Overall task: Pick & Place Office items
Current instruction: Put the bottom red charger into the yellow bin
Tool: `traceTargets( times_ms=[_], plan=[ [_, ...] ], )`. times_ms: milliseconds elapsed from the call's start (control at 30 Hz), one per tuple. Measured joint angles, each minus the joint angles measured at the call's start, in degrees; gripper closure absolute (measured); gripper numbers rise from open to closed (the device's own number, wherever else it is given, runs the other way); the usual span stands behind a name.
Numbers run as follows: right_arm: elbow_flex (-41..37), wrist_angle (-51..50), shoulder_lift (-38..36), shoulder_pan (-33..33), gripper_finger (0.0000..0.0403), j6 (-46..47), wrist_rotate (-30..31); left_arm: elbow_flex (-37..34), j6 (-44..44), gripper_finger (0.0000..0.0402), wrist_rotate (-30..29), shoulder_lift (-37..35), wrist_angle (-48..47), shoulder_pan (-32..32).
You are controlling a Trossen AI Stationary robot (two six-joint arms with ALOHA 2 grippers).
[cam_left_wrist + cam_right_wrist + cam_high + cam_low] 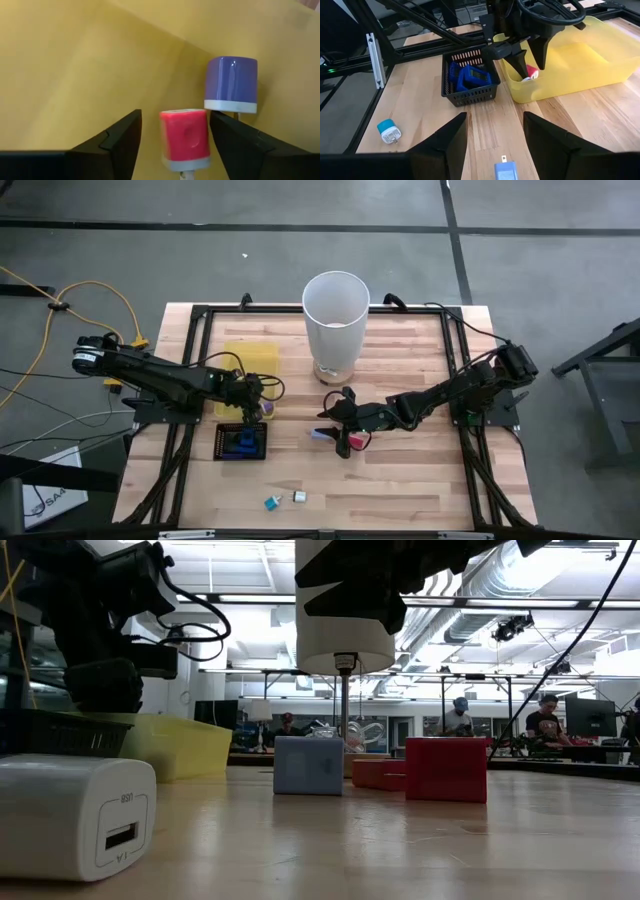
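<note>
A: Where's the left gripper (527, 52)?
B: Inside the yellow tray (580, 55), fingers spread around a red piece (185, 137); a purple piece (231, 82) lies beside.
A: And the right gripper (345, 430)?
B: Open over the worktop (400, 470); a light blue piece (506, 172) below is partly cut off.

A red piece (185, 138) with a pale base is seen upright in the yellow tray (580, 65), just beside a purple piece (231, 82) of the same build. Blue items (470, 76) are held in the black mesh tray (241, 441). A light blue piece (321, 435) and a red block (356, 442) lie mid-table. At the near edge, a teal piece (271, 502) and a white piece (298, 497) are set side by side.
</note>
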Motion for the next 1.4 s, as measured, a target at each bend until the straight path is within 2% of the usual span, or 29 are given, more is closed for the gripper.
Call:
traceTargets(
  times_ms=[367,700,1000,1400],
  plan=[
    [0.00,-0.02,0.00,0.00,0.0225,-0.02,-0.02,1.55,4.11,0.0170,-2.63,-0.79,0.19,0.04],
    [0.00,-0.04,0.00,0.00,0.0225,-0.02,0.06,7.05,11.36,0.0170,-2.72,-8.55,0.75,1.32],
    [0.00,-1.06,0.02,0.00,0.0225,-0.19,-0.77,7.43,14.00,0.0170,-2.68,-12.19,4.39,0.98],
    [0.00,-14.34,0.02,-0.11,0.0225,5.35,-5.81,7.43,13.93,0.0170,-2.50,-12.22,6.20,0.98]
  ],
)
